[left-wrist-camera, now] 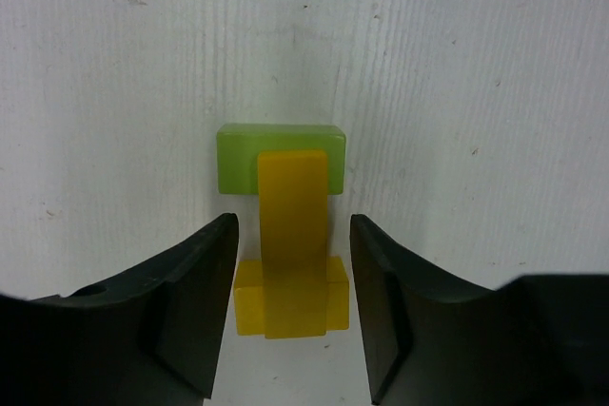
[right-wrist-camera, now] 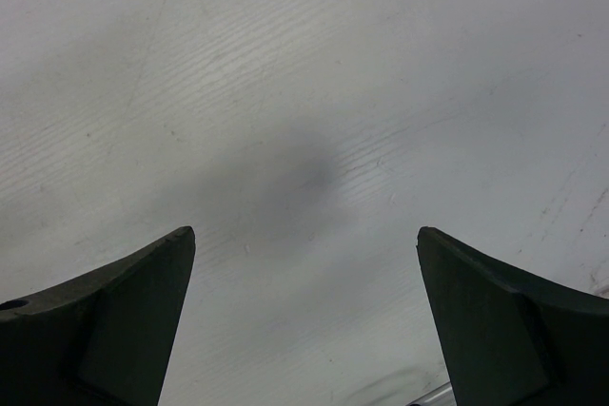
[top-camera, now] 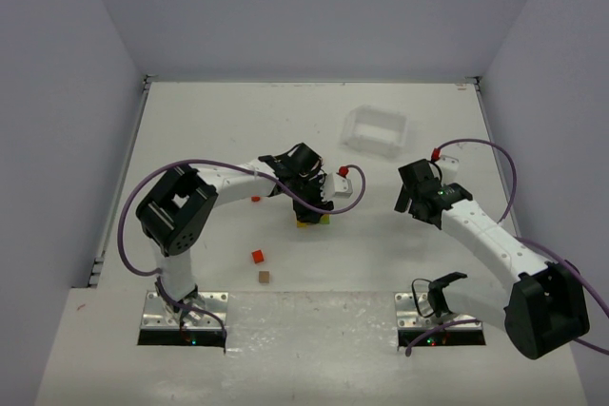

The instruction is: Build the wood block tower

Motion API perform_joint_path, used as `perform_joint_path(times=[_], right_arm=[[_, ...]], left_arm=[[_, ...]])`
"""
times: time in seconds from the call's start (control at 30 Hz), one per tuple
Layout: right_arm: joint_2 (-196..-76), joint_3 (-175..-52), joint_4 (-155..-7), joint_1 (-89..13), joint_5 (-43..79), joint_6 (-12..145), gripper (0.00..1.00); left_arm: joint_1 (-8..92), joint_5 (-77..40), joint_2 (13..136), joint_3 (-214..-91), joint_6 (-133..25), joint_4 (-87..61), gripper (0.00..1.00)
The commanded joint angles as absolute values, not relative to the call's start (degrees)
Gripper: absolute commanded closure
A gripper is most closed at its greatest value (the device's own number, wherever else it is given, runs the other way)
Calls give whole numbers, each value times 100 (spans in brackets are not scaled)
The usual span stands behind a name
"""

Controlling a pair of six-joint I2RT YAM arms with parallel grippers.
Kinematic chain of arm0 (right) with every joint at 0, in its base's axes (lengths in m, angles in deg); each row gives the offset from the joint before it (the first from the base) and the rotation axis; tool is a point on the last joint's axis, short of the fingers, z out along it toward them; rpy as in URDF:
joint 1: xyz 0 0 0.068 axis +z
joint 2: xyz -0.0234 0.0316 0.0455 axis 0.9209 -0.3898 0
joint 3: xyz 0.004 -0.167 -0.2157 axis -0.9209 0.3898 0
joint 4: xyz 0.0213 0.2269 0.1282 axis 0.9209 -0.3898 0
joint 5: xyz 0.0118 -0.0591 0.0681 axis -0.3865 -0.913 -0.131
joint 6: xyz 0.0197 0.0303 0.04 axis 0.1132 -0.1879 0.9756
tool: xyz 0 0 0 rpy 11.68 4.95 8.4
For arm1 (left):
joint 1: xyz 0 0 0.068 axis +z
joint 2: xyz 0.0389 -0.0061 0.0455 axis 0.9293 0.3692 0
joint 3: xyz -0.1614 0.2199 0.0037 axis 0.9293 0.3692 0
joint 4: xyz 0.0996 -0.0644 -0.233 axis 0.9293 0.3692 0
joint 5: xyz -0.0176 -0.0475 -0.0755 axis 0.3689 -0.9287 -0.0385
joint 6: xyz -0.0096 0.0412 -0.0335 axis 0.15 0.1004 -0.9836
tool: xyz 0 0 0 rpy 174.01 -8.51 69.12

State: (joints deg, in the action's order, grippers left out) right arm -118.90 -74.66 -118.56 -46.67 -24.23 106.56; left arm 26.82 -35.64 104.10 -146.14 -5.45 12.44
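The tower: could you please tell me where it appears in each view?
Top external: tower just left of centre, partly under the left gripper.
Left wrist: tower at centre, between the open jaws, untouched.
Right wrist: not in it.
Shared landmark: the left gripper over the tower.

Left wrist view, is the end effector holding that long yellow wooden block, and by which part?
Nothing is held: the left end effector straddles the long yellow wooden block, open, with a gap on each side.

clear tray (top-camera: 375, 130): far side, right of centre | table (top-camera: 219, 121): white | walls (top-camera: 314, 7): grey
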Motion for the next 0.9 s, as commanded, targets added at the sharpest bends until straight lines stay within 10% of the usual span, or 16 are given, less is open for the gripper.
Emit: perform_joint_path(times=[0.0, 0.5, 0.87], right_arm=[[-11851, -7561, -11879, -4684, -2535, 10668, 1], [-11352, -7600, -11888, -4684, -2079, 10540, 1], [-10692, -7096, -11320, -4684, -1712, 10339, 1]], left_arm=[[2667, -3671, 10377, -14718, -412, 1189, 50], [2658, -3686, 9232, -14716, -749, 769, 0], [2657, -1959, 9312, -16599, -3547, -306, 0]])
